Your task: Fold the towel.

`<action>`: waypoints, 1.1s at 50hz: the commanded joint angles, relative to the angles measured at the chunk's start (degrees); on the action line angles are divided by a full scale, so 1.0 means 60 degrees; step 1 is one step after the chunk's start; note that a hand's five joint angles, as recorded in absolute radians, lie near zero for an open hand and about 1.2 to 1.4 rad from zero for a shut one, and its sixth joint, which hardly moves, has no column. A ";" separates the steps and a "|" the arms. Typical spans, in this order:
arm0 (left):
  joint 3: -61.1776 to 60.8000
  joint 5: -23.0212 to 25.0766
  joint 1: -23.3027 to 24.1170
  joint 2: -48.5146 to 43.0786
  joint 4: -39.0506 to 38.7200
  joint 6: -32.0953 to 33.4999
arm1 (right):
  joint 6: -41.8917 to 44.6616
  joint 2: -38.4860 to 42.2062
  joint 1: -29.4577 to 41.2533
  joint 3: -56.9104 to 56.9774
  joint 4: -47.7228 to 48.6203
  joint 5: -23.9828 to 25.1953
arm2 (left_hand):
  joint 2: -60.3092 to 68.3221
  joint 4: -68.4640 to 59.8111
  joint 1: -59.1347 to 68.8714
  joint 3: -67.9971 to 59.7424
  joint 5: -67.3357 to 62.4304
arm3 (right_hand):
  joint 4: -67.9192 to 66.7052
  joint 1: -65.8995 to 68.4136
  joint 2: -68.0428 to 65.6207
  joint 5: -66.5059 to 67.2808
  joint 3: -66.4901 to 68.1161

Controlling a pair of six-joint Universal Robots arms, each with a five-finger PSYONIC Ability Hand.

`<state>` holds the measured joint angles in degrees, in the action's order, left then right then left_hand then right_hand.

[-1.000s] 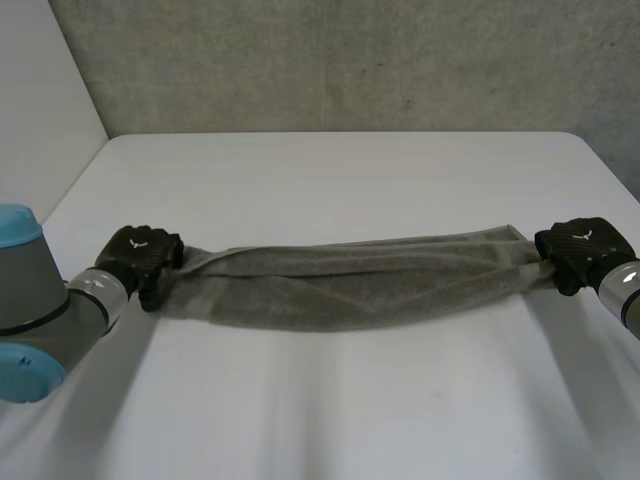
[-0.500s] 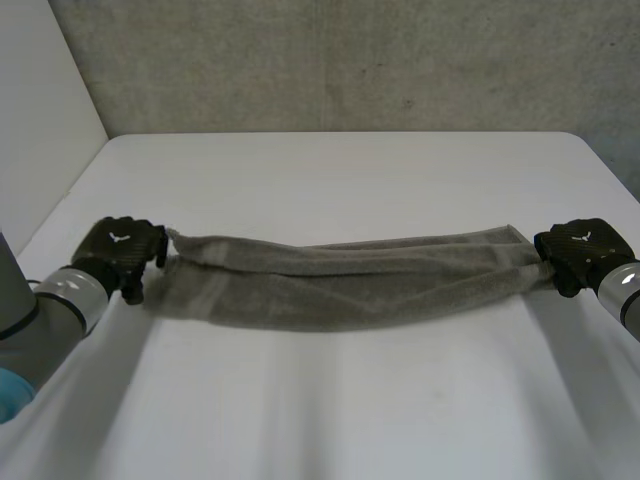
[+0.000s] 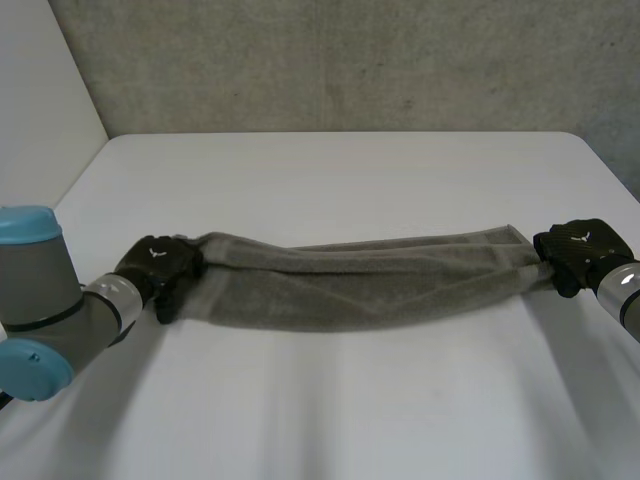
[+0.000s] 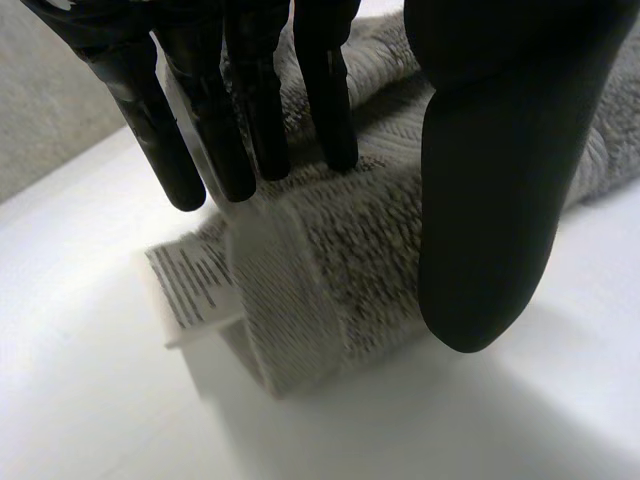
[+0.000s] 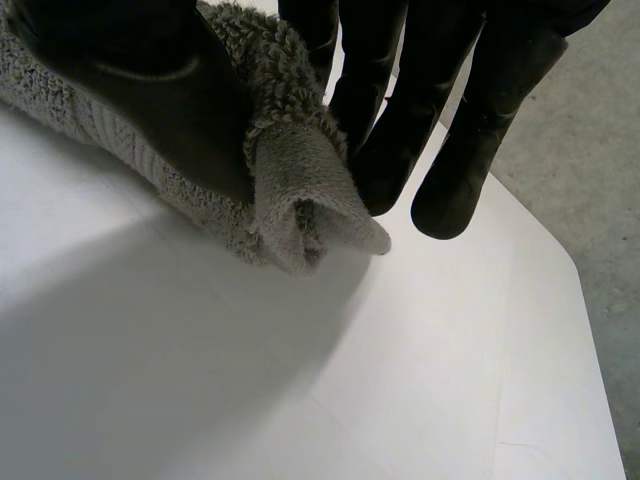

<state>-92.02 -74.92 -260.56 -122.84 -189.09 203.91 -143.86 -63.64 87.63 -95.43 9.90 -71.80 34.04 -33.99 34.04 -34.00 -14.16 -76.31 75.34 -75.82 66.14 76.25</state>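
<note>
A: So, where is the terry towel (image 3: 360, 285) taken hold of?
B: One bunched end is pinched between thumb and fingers of the left hand (image 3: 160, 265), beside the care label (image 4: 190, 285). The other is clamped likewise in the right hand (image 3: 580, 250). Between the hands it is laid along the surface (image 3: 330, 180).
A: And handling?
B: Soft, light and limp, it is judged; corners are best gripped.
</note>
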 commanded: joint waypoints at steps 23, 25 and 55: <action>-0.2842 -0.0066 -0.0299 0.2807 0.0490 -0.0001 | -0.0002 0.0001 0.0014 -0.0003 -0.0010 -0.0118 | 0.7659 -0.7668 0.7660 -0.7666 -0.9307 | -0.0616 0.0777 -0.0696 0.0643 0.0625; -0.2930 -0.0066 -0.0372 0.2837 0.0490 -0.0001 | -0.0002 0.0001 0.0029 -0.0003 -0.0010 -0.0118 | 0.7659 -0.7668 0.7660 -0.7666 -0.9307 | -0.0616 0.0777 -0.0696 0.0643 0.0625; -0.1685 -0.0125 0.0448 0.2544 0.0285 -0.0148 | -0.0002 -0.0101 -0.0045 -0.0047 -0.0010 -0.0103 | 0.2476 -0.2485 0.2477 -0.2483 -0.4124 | -0.0616 0.0777 -0.0696 0.0643 0.0625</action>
<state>-104.78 -75.31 -259.63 -103.77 -185.46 203.35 -143.88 -63.97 87.58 -95.88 9.84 -72.42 43.37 -43.37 43.49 -43.39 -23.31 -76.31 75.34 -75.83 66.14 76.29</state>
